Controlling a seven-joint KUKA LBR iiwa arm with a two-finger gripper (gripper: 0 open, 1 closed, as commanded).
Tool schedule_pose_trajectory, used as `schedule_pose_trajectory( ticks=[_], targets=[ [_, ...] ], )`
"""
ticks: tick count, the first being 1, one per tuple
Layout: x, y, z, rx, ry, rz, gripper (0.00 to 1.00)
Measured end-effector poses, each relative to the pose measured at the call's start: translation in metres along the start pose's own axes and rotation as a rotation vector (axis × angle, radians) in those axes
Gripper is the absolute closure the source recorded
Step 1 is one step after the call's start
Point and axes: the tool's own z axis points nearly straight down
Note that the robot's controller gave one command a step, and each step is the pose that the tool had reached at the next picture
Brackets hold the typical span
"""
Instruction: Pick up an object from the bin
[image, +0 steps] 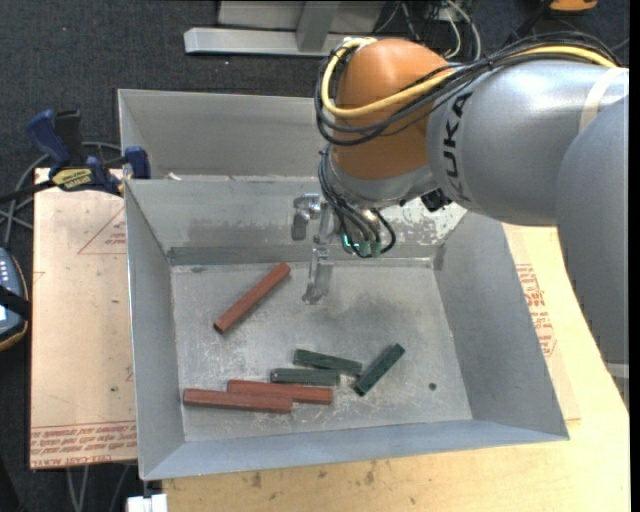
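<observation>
**Desk:** What lies nearest the camera in the grey bin (150, 330)?

**Photographer:** Close to the near wall, left of centre, a long red-brown stick (238, 400) lies flat. A second red-brown stick (312, 394) lies against its far side, reaching further right. Just past those are three dark green sticks. The flat green stick (305, 377) touches the second red-brown one, the middle green stick (327, 361) sits just behind it, and the slanted green stick (378, 369) lies off to the right.

**Desk:** And the robot's hand?

**Photographer:** Further back. The gripper (316, 292) points down over bare floor, near where the floor meets the far wall, well apart from the cluster at the front. Whether it is spread or closed cannot be made out from this angle.

**Desk:** Which piece is closest to it?

**Photographer:** The slanted red-brown stick (252, 297), lying alone on the floor to the gripper's left in this view. Its upper end points toward the gripper and comes near it, but a gap of floor shows between them, and its lower end runs away toward the left wall.

**Desk:** And behind that?

**Photographer:** The orange cover (385, 110) on the wrist, looped with cables, and the silver arm (540, 130) coming in from the right above the far wall.
</observation>
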Motion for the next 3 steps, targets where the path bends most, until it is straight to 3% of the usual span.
schedule_pose_trajectory(
  ticks=[1,2,3],
  targets=[
    [-0.017,0.041,0.133,0.000,-0.004,-0.315,0.00],
    [-0.008,0.055,0.098,0.000,-0.011,-0.395,0.00],
    [-0.003,0.049,0.094,0.001,-0.008,-0.492,0.00]
  ],
)
